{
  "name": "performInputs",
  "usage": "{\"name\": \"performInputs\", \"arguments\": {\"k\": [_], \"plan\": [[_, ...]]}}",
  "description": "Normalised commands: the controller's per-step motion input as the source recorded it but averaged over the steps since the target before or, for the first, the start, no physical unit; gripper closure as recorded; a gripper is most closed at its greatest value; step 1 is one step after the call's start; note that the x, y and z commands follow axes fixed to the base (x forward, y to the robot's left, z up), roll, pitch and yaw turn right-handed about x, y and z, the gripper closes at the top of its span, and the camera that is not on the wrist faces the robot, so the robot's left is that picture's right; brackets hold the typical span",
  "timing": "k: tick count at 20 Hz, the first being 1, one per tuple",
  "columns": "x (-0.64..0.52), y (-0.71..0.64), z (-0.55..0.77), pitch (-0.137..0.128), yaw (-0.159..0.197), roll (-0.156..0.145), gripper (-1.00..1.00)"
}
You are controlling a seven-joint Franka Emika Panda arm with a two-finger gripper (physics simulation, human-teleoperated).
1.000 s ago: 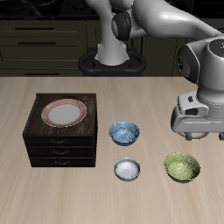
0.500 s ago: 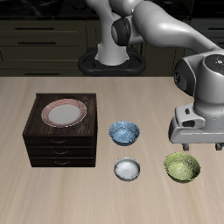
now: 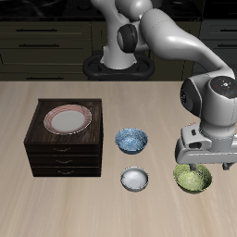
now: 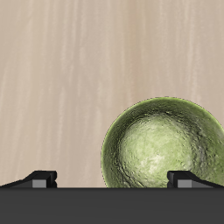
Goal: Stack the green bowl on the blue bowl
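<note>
Glossy light-grey arm (image 3: 176, 42) of rounded segments, dark joint rings, black round base (image 3: 118, 67), boxy grey gripper (image 3: 205, 159) with dark fingertips.

I see the green bowl (image 4: 161, 143) as glossy, mottled glazed ceramic, resting on a matt, pale wood-grain counter (image 4: 70, 79).

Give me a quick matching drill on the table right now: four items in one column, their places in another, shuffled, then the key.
Items:
1. green bowl
2. blue bowl
3. white bowl
4. plate

Places:
A. on top of the dark wooden cabinet
B. directly under the gripper
C. beside the cabinet, farther back than the white one
D. nearest the table's front edge, between cabinet and green bowl

Pairs: 1-B, 2-C, 3-D, 4-A
</note>
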Motion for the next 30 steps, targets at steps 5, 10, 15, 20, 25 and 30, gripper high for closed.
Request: {"name": "performInputs", "arguments": {"k": [5, 10, 15, 20, 25, 30], "plan": [[-0.05, 0.06, -0.31, 0.039, 0.011, 0.010, -1.00], [-0.01, 0.04, -0.16, 0.021, 0.009, 0.026, -1.00], [-0.10, 0.08, -0.20, 0.021, 0.014, 0.028, 1.00], [-0.06, 0.03, 0.02, -0.004, 0.006, 0.023, 1.00], [0.00, -0.02, 0.08, -0.021, 0.017, 0.021, 1.00], [-0.03, -0.01, 0.22, -0.031, 0.013, 0.000, 1.00]]}}
